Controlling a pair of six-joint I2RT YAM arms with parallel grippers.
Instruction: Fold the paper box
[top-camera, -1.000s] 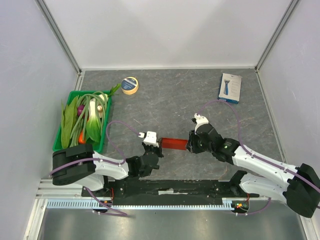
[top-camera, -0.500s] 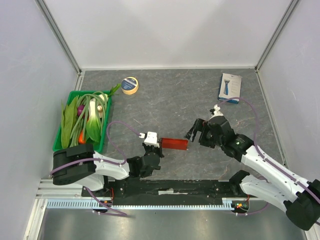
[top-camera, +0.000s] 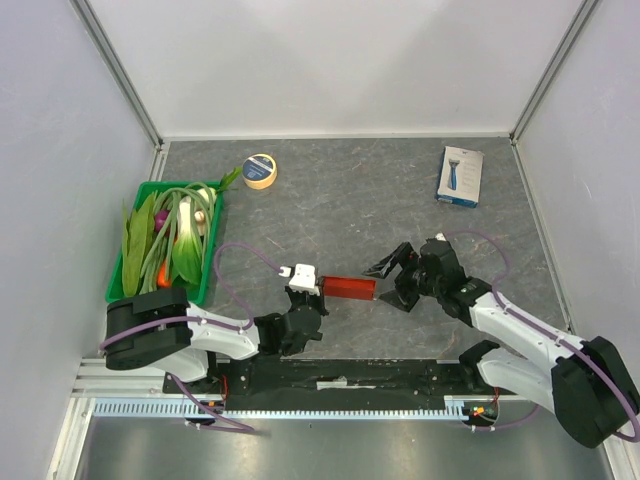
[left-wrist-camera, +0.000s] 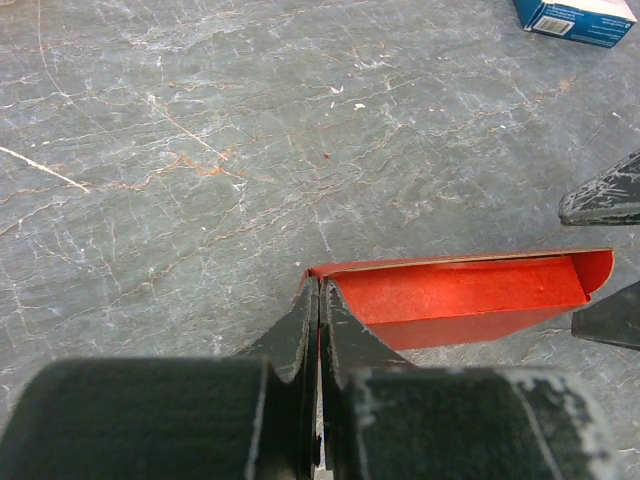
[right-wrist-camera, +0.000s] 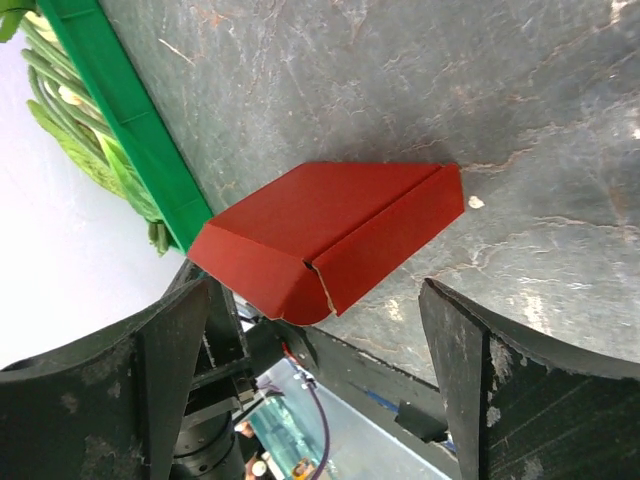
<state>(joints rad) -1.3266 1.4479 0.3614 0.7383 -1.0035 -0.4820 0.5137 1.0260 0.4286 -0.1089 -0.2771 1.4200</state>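
Paper box (top-camera: 349, 288) in bright red is seen held up above the grey table (top-camera: 340, 200), near the front edge and roughly midway between the two arms, its long side running left to right. In the left wrist view the paper box (left-wrist-camera: 470, 300) is shown partly formed, with one long wall raised and a rounded flap at its right end. From the right wrist view a folded side panel and a curved corner flap of the box (right-wrist-camera: 330, 235) can be made out.

The left gripper (top-camera: 316, 294) is closed tight at the left end of the box; a thin strip of red appears to be pinched between its fingers (left-wrist-camera: 300, 330), though the contact is partly hidden. The right gripper (top-camera: 389, 285) is spread wide just beside the right end of the box, one jaw on the far side and one on the near side. Whether either jaw touches the cardboard cannot be told.

A green tray (top-camera: 213, 235) of leafy vegetables is placed at the left. A roll of tape (top-camera: 260, 171) lies far left, and a white-and-blue retail box (top-camera: 460, 176) far right.
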